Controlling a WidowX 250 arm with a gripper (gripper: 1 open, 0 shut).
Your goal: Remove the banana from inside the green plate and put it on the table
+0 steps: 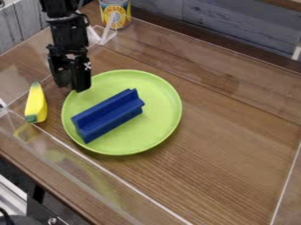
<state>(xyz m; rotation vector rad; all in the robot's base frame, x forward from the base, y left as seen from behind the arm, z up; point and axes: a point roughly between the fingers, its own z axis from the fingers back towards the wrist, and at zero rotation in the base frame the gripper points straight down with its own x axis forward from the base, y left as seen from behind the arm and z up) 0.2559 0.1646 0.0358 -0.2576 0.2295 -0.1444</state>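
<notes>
One arm works this scene, and we see its black gripper (69, 81) pointing steeply down just beyond the left rim of the green plate (165, 119). We see its two fingers (80, 76) standing apart with a narrow gap between them and nothing caught in that gap. Their tips hang low over the table (230, 149), at the plate's upper-left edge; we cannot tell whether they touch the wood or the rim.

We find the banana (37, 104) outside the plate, lying on the table to the plate's left, near the front-left corner and close to the clear edge strip (70, 169). It lies lengthwise, roughly pointing away from us, yellow along its body with a darker tip at the near end. It sits just beside the plate's rim without touching it, and slightly nearer to us than the gripper, clear of the fingers.

We see a long blue ridged block (108, 114) lying inside the plate, set diagonally from lower left to upper right and filling much of the left half. The right half of the plate shows bare green.

We also notice a yellow-labelled can (113, 13) standing on the table behind the arm, at the top of the view.
</notes>
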